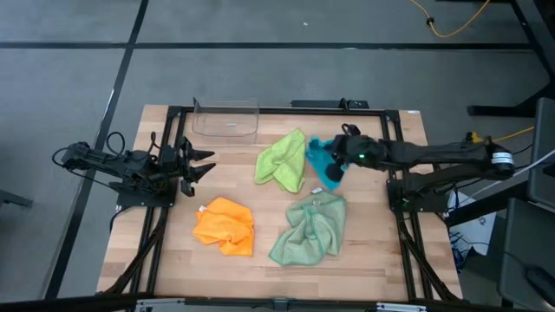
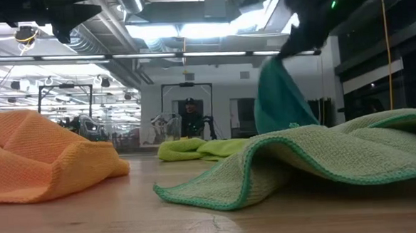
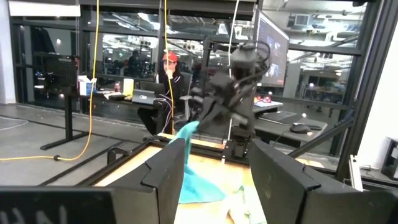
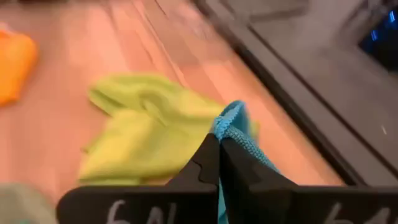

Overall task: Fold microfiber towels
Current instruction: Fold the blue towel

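Note:
Four microfiber towels show in the high view. The lime green one [image 1: 282,159] lies crumpled at the table's far middle, the orange one [image 1: 225,226] near left, and the pale sage one [image 1: 310,229] near right. My right gripper [image 1: 336,152] is shut on the teal towel [image 1: 325,166], to the right of the lime one. The low view shows the teal towel [image 2: 282,102] hanging behind the sage towel [image 2: 324,153]. At the table's left my left gripper [image 1: 199,165] waits open, holding nothing. My right gripper pinches a bunched bit of the teal towel's hemmed edge [image 4: 231,119] between its two fingertips [image 4: 208,155]. The fingers slant down from the table's right side. The towel hangs slack below them, and its lower part [image 3: 198,186] seems to lie on the table.
A clear plastic bin [image 1: 225,120] stands at the far left of the wooden table [image 1: 165,269]. A black frame runs along the table's edges. Bare wood lies between the orange towel and the near edge. A person sits in the room beyond the table.

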You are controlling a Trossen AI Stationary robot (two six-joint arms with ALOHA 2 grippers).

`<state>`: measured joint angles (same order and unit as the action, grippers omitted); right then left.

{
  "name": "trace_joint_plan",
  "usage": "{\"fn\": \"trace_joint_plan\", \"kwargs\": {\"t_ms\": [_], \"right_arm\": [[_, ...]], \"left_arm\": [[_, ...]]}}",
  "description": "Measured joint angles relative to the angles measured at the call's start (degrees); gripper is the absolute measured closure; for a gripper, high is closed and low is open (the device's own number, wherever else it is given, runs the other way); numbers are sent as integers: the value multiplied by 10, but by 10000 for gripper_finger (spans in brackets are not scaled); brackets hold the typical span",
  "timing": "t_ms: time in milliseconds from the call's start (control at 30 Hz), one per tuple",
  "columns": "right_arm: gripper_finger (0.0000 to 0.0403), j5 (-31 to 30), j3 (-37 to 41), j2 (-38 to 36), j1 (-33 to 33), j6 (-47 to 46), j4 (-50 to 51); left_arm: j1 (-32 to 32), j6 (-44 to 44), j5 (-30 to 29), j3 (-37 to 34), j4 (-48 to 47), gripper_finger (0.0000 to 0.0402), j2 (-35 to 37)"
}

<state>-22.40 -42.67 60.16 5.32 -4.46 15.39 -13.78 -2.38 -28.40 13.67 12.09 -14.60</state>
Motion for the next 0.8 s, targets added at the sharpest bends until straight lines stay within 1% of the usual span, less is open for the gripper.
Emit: {"fn": "trace_joint_plan", "kwargs": {"t_ms": [133,300,367,500,567,700,800], "right_arm": [[400,0,-3,-41,-25,5,-7],[400,0,-3,-68,-45,10,-12],[400,0,-3,-74,-51,32,-31],[400,8,-3,-83,-60,76,-100],[400,34,-3,-87,-63,95,-137],[400,105,-3,-96,-66,118,-201],[400,149,-3,-99,-65,124,-228]], "left_arm": [[0,0,0,0,0,230,0],[0,0,0,0,0,230,0],[0,0,0,0,0,230,0],[0,0,0,0,0,230,0],[0,0,0,0,0,230,0],[0,0,0,0,0,230,0],[0,1,0,0,0,230,0]]}}
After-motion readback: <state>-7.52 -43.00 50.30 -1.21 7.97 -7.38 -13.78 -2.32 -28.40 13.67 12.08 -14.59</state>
